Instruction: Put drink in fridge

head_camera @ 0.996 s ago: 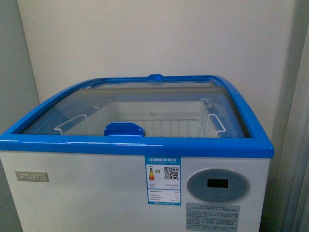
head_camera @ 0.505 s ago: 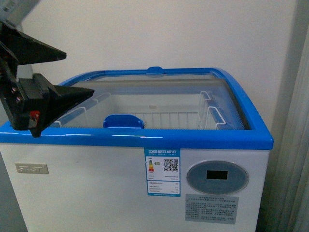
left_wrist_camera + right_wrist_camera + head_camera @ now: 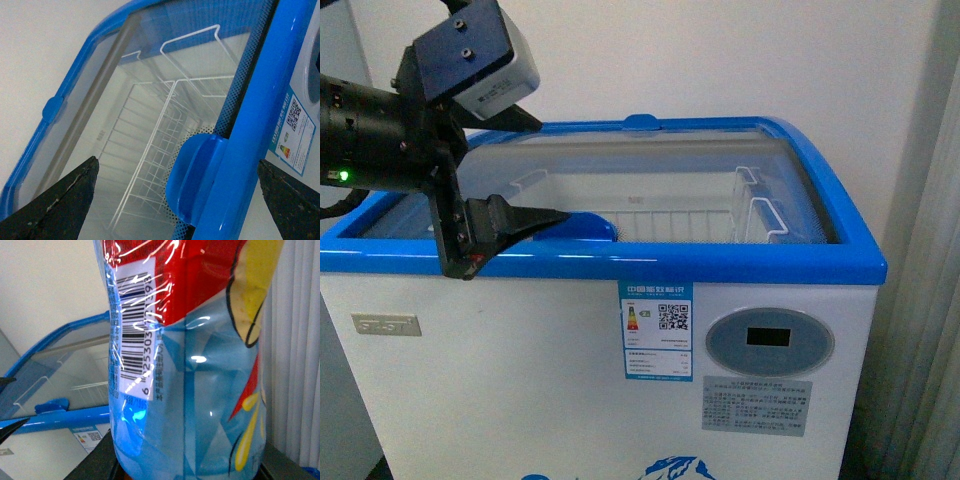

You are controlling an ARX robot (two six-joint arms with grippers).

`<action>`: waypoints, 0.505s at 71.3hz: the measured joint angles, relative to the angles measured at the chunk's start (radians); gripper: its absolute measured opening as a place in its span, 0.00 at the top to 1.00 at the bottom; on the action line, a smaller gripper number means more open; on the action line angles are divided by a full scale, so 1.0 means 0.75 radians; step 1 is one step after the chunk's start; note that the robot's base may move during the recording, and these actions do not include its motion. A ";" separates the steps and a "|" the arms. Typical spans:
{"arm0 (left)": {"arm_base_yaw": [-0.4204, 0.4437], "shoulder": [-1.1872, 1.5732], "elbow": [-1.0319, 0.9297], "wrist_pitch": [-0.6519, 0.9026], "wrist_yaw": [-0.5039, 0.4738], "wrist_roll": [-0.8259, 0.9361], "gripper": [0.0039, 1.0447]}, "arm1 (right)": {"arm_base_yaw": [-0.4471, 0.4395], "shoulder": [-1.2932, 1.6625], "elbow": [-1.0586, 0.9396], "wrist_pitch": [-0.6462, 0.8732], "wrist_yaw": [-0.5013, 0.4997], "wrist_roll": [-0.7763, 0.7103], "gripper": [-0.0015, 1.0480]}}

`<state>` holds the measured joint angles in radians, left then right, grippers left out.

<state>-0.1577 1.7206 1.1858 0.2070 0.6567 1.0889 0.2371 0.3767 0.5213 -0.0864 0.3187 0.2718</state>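
Note:
The fridge (image 3: 620, 265) is a white chest with a blue rim and a curved glass lid. The lid's blue handle (image 3: 588, 228) sits against the front rim. My left gripper (image 3: 555, 170) is open above the front left of the lid, its lower finger (image 3: 520, 218) just left of the handle. In the left wrist view the handle (image 3: 197, 185) lies between the spread fingers (image 3: 60, 200). The drink (image 3: 200, 365) fills the right wrist view, with a red and blue label and a barcode. My right gripper (image 3: 187, 467) is shut on its lower part and is outside the front view.
A white wire basket (image 3: 750, 215) hangs inside under the glass. An oval display (image 3: 770, 342) and a sticker (image 3: 658, 330) are on the front. A plain wall stands behind, and a pale curtain (image 3: 930, 300) hangs to the right.
My left arm has come in from the left and moved right, up over the lid near the handle. The fridge sits slightly higher in the front view.

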 joint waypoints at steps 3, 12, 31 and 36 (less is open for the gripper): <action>-0.004 0.016 0.017 -0.016 -0.003 0.013 0.08 | 0.000 0.000 0.000 0.000 0.001 0.001 0.62; -0.006 0.074 0.085 -0.058 -0.020 0.065 0.08 | 0.000 0.000 0.000 0.000 0.000 0.000 0.62; -0.005 0.202 0.218 -0.079 -0.067 0.118 0.08 | 0.000 0.000 0.000 0.000 0.000 0.001 0.62; -0.004 0.256 0.277 -0.079 -0.084 0.125 0.08 | 0.000 0.000 0.000 0.000 0.001 0.001 0.62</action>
<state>-0.1604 1.9129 1.3933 0.1474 0.5938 1.1824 0.2371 0.3767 0.5213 -0.0864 0.3191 0.2722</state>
